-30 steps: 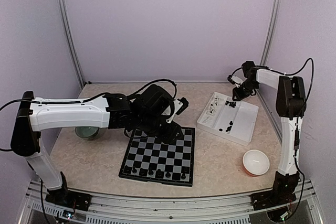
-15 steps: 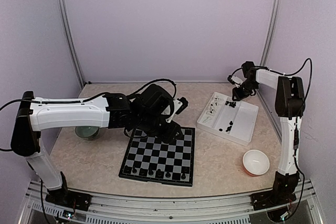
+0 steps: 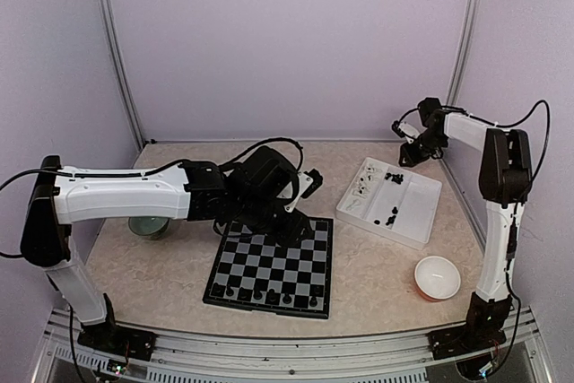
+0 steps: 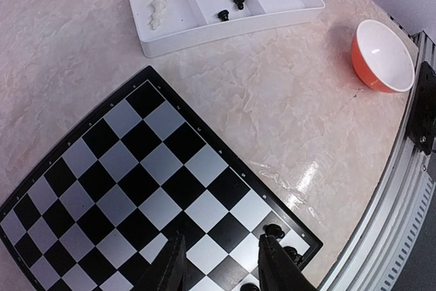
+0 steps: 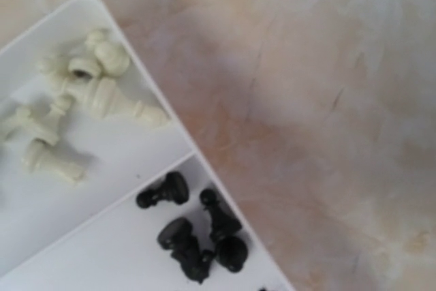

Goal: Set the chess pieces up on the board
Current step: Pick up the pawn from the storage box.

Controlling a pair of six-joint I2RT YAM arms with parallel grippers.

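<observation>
The board point(image 3: 273, 266) lies in the middle of the table, with several black chess pieces point(image 3: 269, 295) along its near row. My left gripper point(image 3: 300, 224) hovers over the board's far edge. In the left wrist view it point(image 4: 223, 238) is open and empty above the squares point(image 4: 160, 161), with black pieces point(image 4: 274, 231) by the right finger. My right gripper point(image 3: 408, 152) hangs above the far corner of the white tray point(image 3: 408, 213). Its fingers do not show in the right wrist view, which looks down on loose black pieces point(image 5: 194, 236) in the tray point(image 5: 82, 257).
White pieces point(image 5: 95, 93) lie in the tray's other compartment. More black pieces point(image 3: 387, 215) lie further along the tray. An orange bowl point(image 3: 438, 277) stands at the front right and a green bowl point(image 3: 148, 225) at the left under my left arm. A metal rail point(image 4: 381, 236) runs along the table's near edge.
My right arm has risen and drawn back a little from the tray's far corner. My left arm has barely moved.
</observation>
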